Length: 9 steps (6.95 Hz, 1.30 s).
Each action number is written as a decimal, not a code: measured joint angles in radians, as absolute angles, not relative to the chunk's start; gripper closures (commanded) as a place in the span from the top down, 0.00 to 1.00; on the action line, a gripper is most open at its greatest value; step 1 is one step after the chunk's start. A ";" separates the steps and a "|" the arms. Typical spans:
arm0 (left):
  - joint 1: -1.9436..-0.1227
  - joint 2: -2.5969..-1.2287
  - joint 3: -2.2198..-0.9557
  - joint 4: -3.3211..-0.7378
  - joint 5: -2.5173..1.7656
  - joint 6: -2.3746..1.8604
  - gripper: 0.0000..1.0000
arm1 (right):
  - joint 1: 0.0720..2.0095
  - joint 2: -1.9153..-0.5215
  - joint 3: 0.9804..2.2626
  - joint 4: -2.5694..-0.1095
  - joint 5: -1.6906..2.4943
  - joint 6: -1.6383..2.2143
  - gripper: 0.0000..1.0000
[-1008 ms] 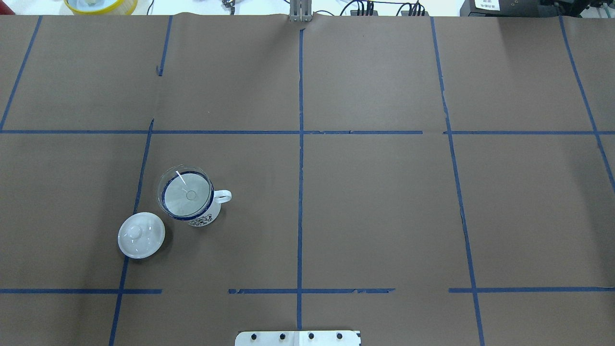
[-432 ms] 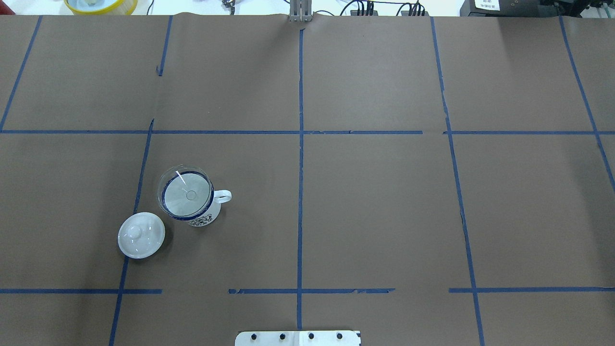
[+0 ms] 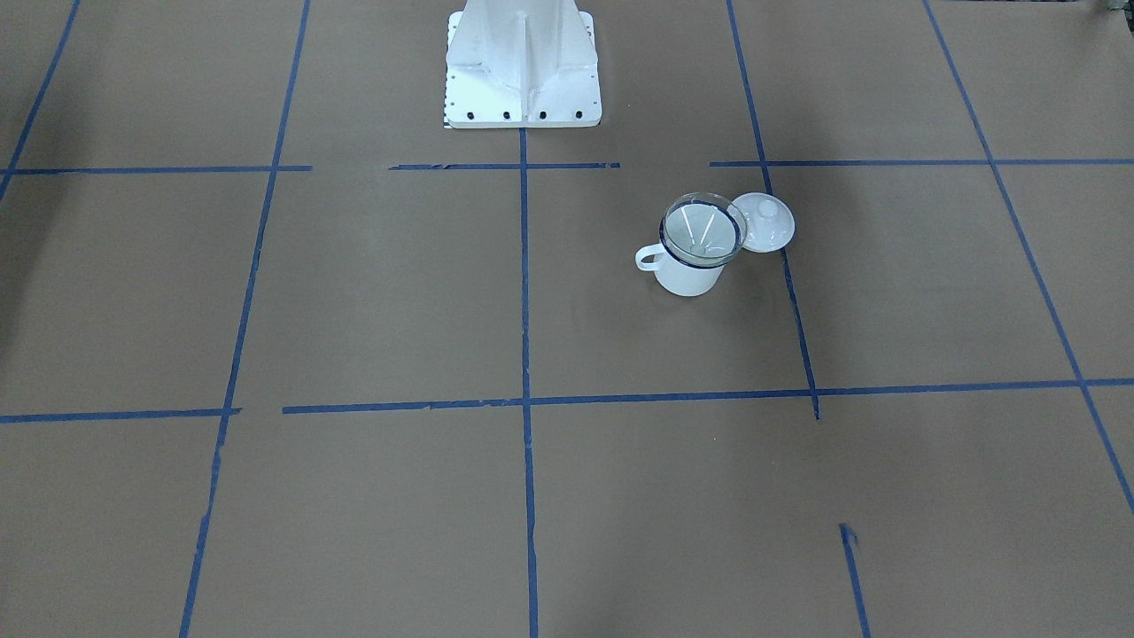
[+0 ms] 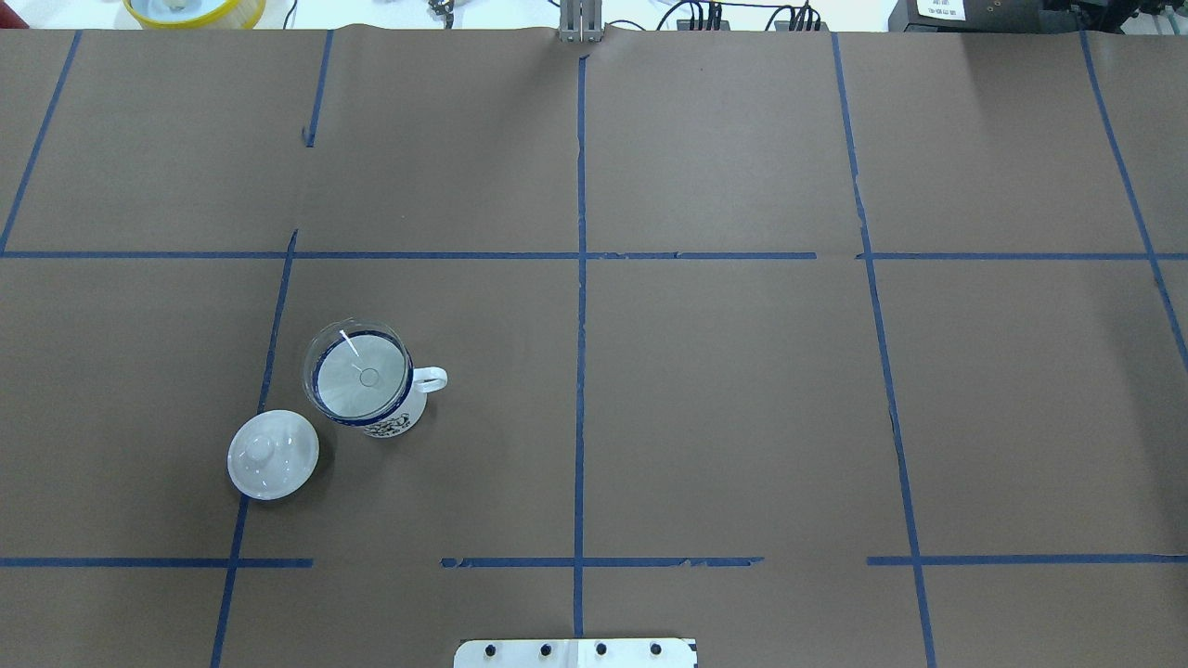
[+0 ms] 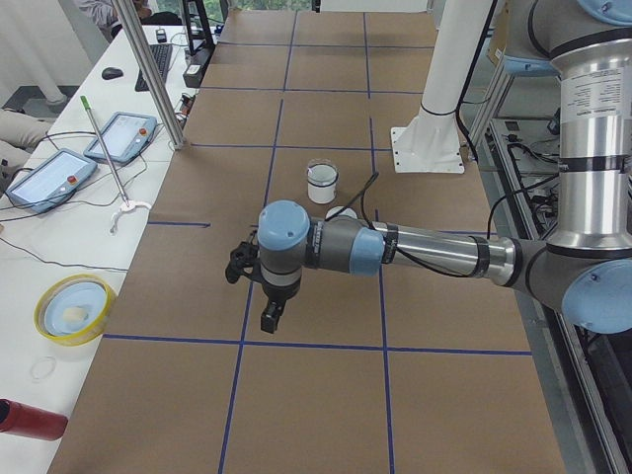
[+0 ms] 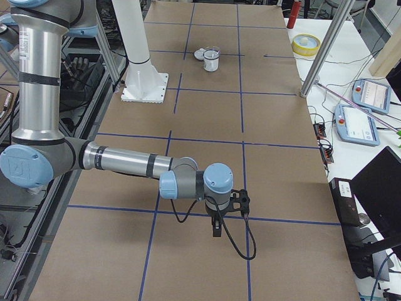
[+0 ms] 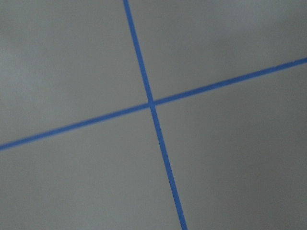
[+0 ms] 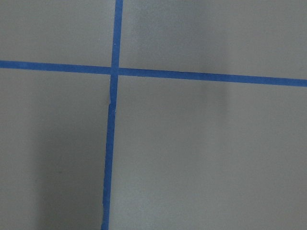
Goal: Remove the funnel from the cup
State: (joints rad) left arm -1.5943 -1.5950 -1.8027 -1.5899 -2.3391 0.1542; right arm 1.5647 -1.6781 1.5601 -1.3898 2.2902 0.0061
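The clear funnel [image 4: 360, 371] sits upright in the white cup [image 4: 394, 419], whose handle points toward the table's middle. Both stand on the left half of the table. They also show in the front view, funnel [image 3: 702, 230] in cup [image 3: 687, 276]. My left gripper [image 5: 269, 314] shows only in the exterior left view, hanging above the paper well short of the cup [image 5: 322, 188]. My right gripper [image 6: 216, 229] shows only in the exterior right view, far from the cup [image 6: 212, 63]. I cannot tell whether either is open or shut. Both wrist views show only brown paper and blue tape.
A round white knobbed lid [image 4: 273, 455] lies on the table just beside the cup, on its near-left side. The robot's white base [image 3: 523, 71] stands at the table's near edge. Brown paper with blue tape lines [image 4: 580, 278] covers the table.
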 measured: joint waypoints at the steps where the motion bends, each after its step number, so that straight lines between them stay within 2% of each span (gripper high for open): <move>1: -1.594 -1.666 -1.815 -1.610 -2.341 0.090 1.00 | 1.565 -1.678 1.560 -1.390 2.290 0.006 1.00; 4: -1.509 -1.712 -1.853 -1.817 -2.454 -0.117 1.00 | 1.565 -1.678 1.560 -1.390 2.290 0.006 1.00; 7: -1.124 -1.794 -1.940 -1.882 -2.343 -0.661 1.00 | 1.565 -1.678 1.560 -1.390 2.290 0.006 1.00; 9: -0.873 -1.916 -1.996 -1.730 -2.156 -0.980 1.00 | 1.565 -1.678 1.560 -1.390 2.290 0.006 1.00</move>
State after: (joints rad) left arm -0.8725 -1.9156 -1.9964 -1.7300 -2.1558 -0.9805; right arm 1.5647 -1.6781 1.5601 -1.3897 2.2903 0.0061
